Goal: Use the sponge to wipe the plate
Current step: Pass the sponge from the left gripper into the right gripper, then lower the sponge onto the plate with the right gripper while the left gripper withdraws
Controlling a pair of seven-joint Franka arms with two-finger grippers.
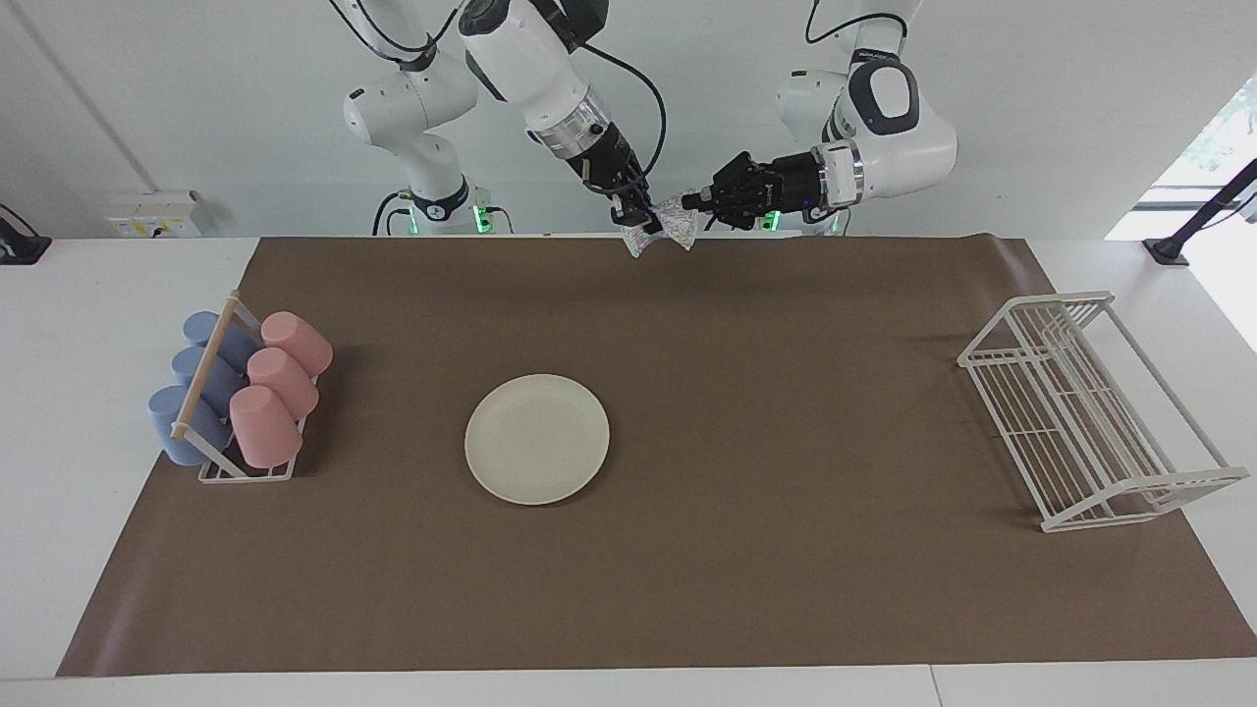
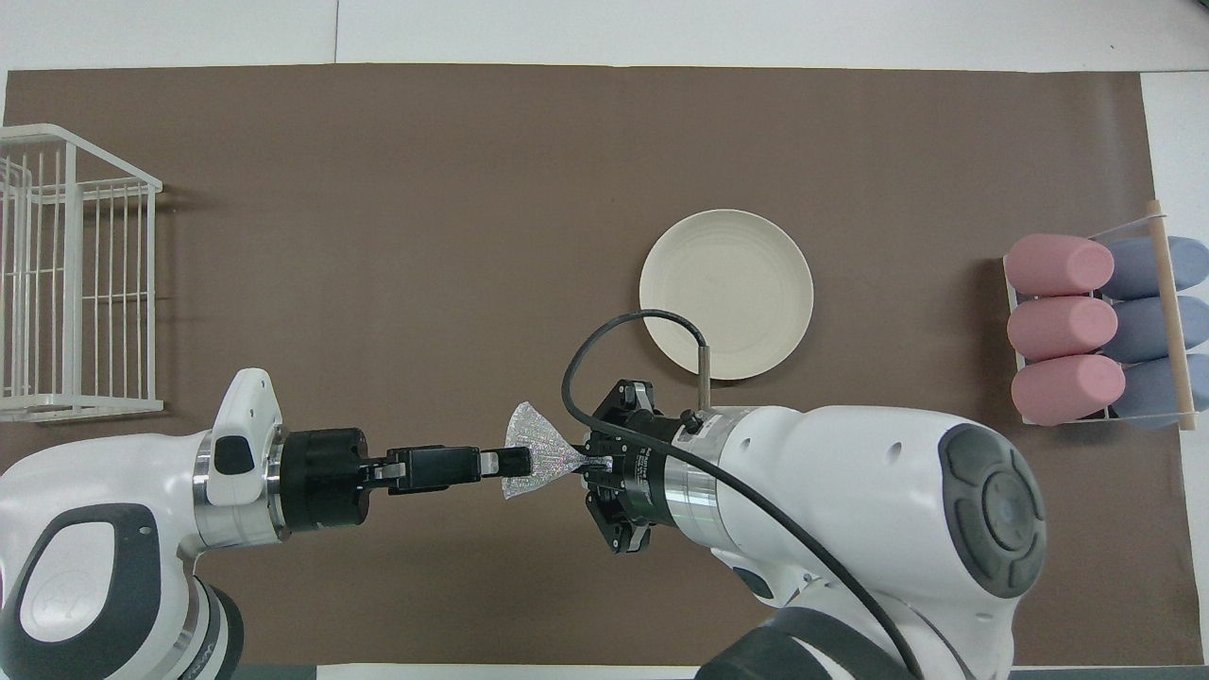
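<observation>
We have the brown mat [image 1: 687, 589] spread over the worktop [image 1: 98, 295], with the wire dish rack [image 1: 1090, 412] at the left arm's end and the cup rack [image 1: 241, 398], full of pink and blue cups, at the right arm's end. The plate [image 1: 537, 439] lies flat on the mat, toward the right arm's end of its middle, untouched.

Both arms meet up in the air over the mat's edge nearest the robots. Our left pincer [image 2: 519, 462] is clamped on one end of the sponge [image 2: 538, 458]; our right pincer [image 2: 593, 465] is closed on the other end, squeezing it into a bow-tie shape stretched between the two.

We judge this a handover. The plate lies farther from the robots than the sponge and toward the right arm's end, so the right arm is the nearer one to carry it there.

The right pincer's fingertips are visible pinching the sponge in the overhead view.
</observation>
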